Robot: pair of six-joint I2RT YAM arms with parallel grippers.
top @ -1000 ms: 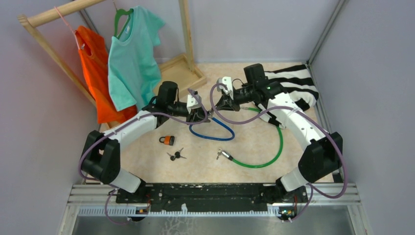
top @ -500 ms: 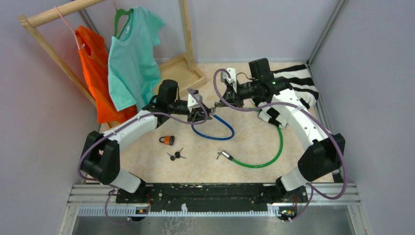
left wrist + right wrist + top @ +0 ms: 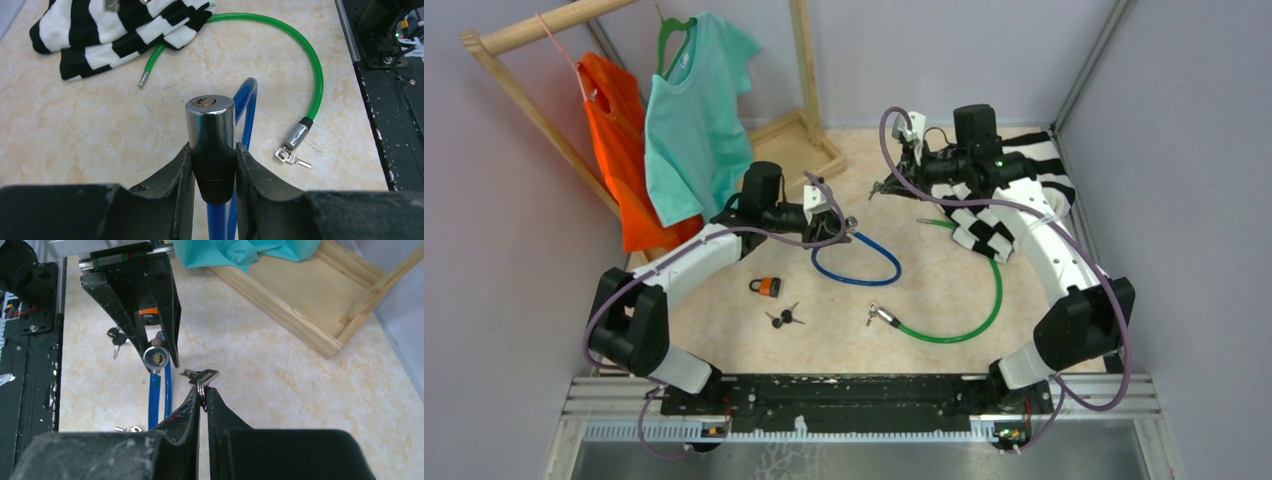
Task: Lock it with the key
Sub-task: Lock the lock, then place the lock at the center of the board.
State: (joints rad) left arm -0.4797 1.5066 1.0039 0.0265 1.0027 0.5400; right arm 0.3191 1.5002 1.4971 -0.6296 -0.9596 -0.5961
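No legible text or markings.

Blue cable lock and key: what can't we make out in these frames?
- Blue cable lock, left wrist: lower barrel hidden inside the left gripper; cable cut off by the bottom edge.
- Cable's free end, top external: hidden under the left gripper, so latched or not is unclear.
- Key, right wrist: teeth too small to read; lower part hidden inside the right gripper.

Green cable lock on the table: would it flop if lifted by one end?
Probably bendy but springy: the green plastic-coated cable lock lies in a smooth open curve, not limp kinks. Lifted, it would likely sag and swing. Its shiny metal cylinder end, with small keys attached, probably weighs that side down.
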